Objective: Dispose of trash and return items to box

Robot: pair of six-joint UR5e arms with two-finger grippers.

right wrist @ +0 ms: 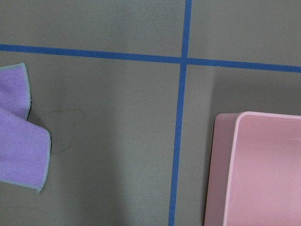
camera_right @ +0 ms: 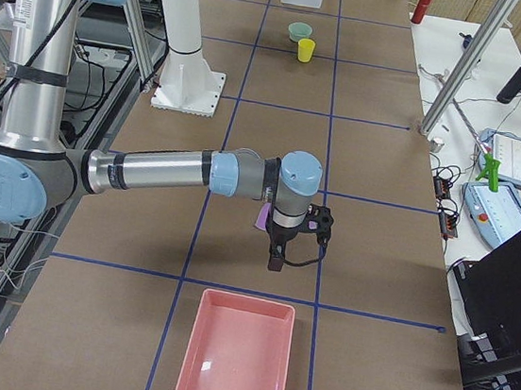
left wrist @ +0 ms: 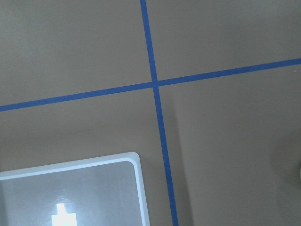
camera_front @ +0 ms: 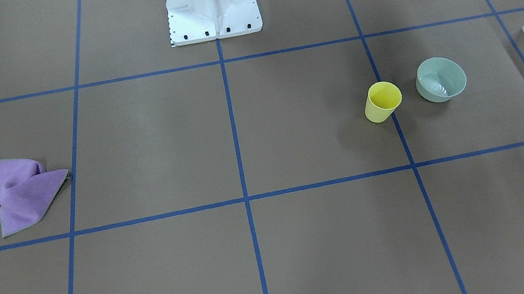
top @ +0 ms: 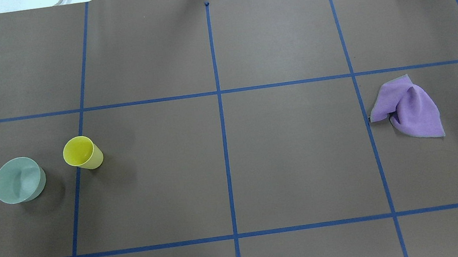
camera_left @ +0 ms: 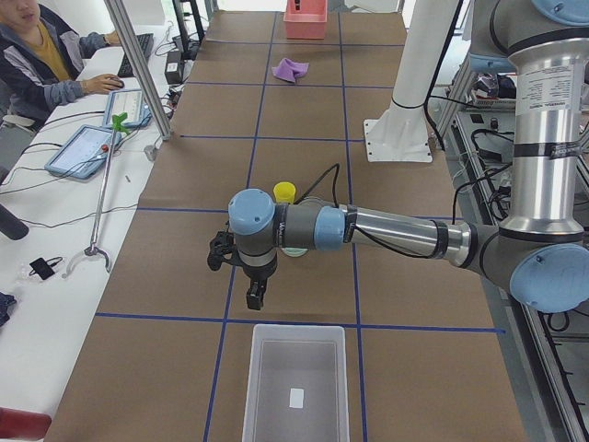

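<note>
Whether the left jaws and the right jaws are apart or together cannot be told; both are seen only side-on, above the worktop (camera_front: 156,149). The cloth (top: 410,111), just behind the right jaws, could be dragged or left draped over a rim if pinched by one fold. The bowl (top: 19,180) and cup (top: 82,153), just behind the left jaws, could be tipped by a low approach. The box (camera_left: 294,364), just ahead of the left jaws, is seen to hold only a small white patch. The pink tray (camera_right: 235,363), ahead of the right jaws, is empty.

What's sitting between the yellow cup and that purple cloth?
Nothing. The overhead view shows only bare brown table and blue tape lines between the yellow cup and the purple cloth.
</note>
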